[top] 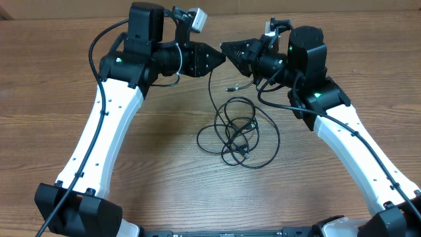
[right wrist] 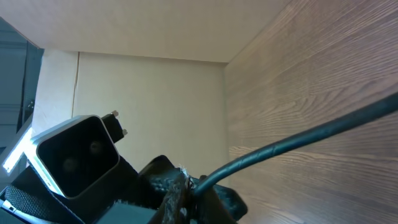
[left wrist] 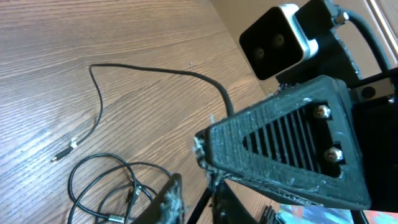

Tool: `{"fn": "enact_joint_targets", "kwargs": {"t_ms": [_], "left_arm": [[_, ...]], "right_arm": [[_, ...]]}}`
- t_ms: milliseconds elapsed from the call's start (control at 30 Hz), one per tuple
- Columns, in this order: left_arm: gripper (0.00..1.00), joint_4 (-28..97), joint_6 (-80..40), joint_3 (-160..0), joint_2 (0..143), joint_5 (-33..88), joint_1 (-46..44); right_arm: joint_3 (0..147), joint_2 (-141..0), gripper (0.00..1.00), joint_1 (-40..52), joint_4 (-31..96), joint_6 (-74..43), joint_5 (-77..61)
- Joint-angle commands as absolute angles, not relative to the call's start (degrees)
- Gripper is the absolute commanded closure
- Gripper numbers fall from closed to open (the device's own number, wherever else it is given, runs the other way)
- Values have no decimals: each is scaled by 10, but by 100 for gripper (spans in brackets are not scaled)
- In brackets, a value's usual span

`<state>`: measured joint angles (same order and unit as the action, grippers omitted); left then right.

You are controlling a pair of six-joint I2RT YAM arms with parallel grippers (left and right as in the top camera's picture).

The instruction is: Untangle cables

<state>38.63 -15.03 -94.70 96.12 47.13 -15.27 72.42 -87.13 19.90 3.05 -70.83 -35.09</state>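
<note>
Two grippers: the left gripper [top: 220,58] and the right gripper [top: 227,47] sit tip to tip over the middle of the table [top: 52,79], toward its far edge.
Right jaws: clenched on a strand [top: 210,82]. The right wrist view shows the cord running straight into their pinched tip.
Left jaws: cannot tell. The left wrist view does not show whether they press on anything.
Where the cables [top: 240,131] lie: a loose knot of loops lies flat on the wood at the table's centre. It is toward the near edge from both grippers and a little toward the right edge.
Strand axis: far to near. It drops from the meeting point down to the left side of the knot.
Free end: one plug [top: 230,87] lies between the grippers and the knot, just on the near side of the right gripper and apart from the loops.
Nearer arm: both are level on the strand. The knot itself sits slightly closer to the right arm.
Next move, as a judgement: with the tips this close, drawing them apart toward the left and right edges would lift the strand clear. The knot may come up with it.
</note>
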Motion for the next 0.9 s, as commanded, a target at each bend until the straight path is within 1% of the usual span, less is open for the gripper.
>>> {"fn": "enact_joint_targets", "kwargs": {"t_ms": [0, 33, 200, 300, 333, 367, 400, 433, 500, 633, 700, 733, 767, 867], "left_arm": [[88, 376, -154, -954, 956, 483, -149], [96, 376, -154, -954, 956, 483, -149], [96, 373, -155, -954, 956, 485, -149], [96, 351, -180, -960, 954, 519, -141], [96, 346, -195, -969, 954, 527, -134], [96, 345, -204, -976, 954, 526, -129], [96, 345, -211, -981, 954, 526, -125], [96, 343, -223, -991, 954, 526, -122], [96, 338, -231, -1001, 954, 526, -122], [96, 290, -300, -1017, 954, 526, -122], [96, 219, -380, -1029, 954, 526, -119], [96, 176, -418, -1033, 954, 530, -119], [96, 91, -482, -1037, 954, 541, -117], [96, -79, -620, -1038, 954, 538, -115]], "right_arm": [[731, -868, 96, 206, 33, -702, -361], [731, -868, 96, 206, 33, -702, -361], [731, -868, 96, 205, 38, -687, -361], [731, -868, 95, 181, 48, -674, -361], [731, -868, 76, 164, 55, -674, -363], [731, -868, 48, 148, 60, -674, -372], [731, -868, 29, 129, 65, -674, -383], [731, -868, 9, 96, 72, -667, -404], [731, -868, 0, 63, 79, -654, -425], [731, -868, 0, -16, 159, -655, -436], [731, -868, 0, -63, 243, -655, -396], [731, -868, 0, -78, 273, -655, -376], [731, -868, 0, -97, 313, -655, -345], [731, -868, 0, -128, 394, -655, -268]]}}
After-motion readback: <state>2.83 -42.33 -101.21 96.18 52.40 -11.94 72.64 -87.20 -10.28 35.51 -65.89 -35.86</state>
